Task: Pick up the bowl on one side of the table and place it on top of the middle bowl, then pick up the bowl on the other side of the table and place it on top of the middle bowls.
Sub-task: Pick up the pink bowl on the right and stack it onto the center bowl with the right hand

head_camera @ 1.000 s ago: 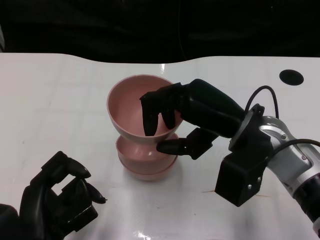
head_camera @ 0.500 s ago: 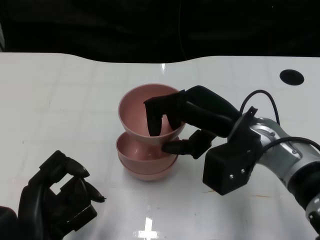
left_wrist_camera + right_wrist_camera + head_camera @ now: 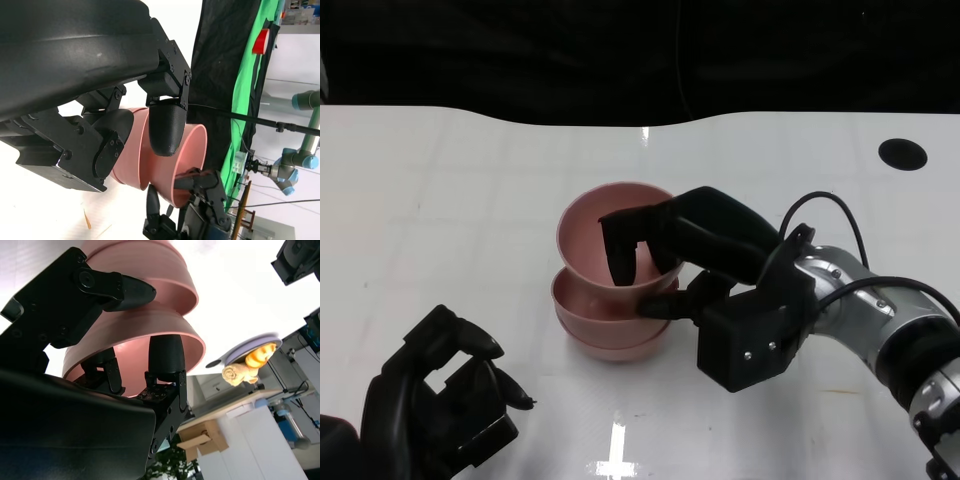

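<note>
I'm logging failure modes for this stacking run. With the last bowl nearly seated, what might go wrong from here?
1. The right hand has fingers hooked inside the top bowl; pulling out may drag or tip it.
2. The top bowl is still tilted above the stacked bowls, so released early it may rest crooked.
3. The thumb touches the stack and may nudge it sideways.

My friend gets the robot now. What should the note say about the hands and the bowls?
Right robot hand: grips the top pink bowl by its rim, fingers inside, thumb outside.
Left robot hand: holds nothing, fingers curled, near the table's front edge.
Bowls: the top bowl is held tilted just above the stacked bowls at the middle of the table.
Done: the lower pink bowls are in one stack.
Left: seat the top bowl, let go of the rim and pull the right robot hand clear, probably slowly so the stack does not tip.
</note>
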Motion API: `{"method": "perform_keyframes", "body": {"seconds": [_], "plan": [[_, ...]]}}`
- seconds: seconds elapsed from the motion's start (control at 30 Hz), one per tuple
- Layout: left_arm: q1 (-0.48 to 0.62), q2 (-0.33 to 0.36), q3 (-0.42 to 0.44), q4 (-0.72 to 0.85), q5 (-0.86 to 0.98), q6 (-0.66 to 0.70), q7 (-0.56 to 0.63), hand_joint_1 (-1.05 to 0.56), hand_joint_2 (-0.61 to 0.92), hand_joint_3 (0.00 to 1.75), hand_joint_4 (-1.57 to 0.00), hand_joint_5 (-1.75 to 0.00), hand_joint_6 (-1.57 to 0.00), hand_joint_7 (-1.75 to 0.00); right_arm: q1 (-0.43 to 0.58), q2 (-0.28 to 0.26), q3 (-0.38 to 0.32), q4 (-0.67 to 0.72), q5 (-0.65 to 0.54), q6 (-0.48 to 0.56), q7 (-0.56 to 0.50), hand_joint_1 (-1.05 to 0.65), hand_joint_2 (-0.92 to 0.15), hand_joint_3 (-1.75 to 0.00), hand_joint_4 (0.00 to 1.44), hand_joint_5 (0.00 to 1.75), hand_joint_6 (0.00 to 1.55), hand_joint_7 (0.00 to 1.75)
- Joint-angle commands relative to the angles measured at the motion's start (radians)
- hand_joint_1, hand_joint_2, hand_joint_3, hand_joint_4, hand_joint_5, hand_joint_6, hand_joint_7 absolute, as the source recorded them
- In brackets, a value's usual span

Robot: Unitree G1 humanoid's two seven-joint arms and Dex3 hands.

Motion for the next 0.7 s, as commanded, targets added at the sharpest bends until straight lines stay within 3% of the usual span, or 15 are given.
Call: {"method": "perform_keyframes", "body": {"seconds": [0.03, 0.7], "plan": [[0.006, 0.0, -0.001, -0.016, 0.004, 0.01, 0.021, 0.08, 0.55, 1.42, -0.79, -1.75, -0.64, -1.75, -0.022, 0.015, 0.015, 0.007, -0.008, 0.001, -0.017, -0.23, -0.67, -0.87, 0.84, 1.75, 0.67, 1.75], [0.007, -0.004, -0.012, -0.015, 0.019, 0.0, 0.034, 0.07, 0.54, 1.43, -0.8, -1.75, -0.65, -1.75, 0.0, 0.035, 0.069, -0.001, -0.031, 0.003, -0.042, -0.16, -0.65, -0.83, 0.86, 1.75, 0.67, 1.75]]}}
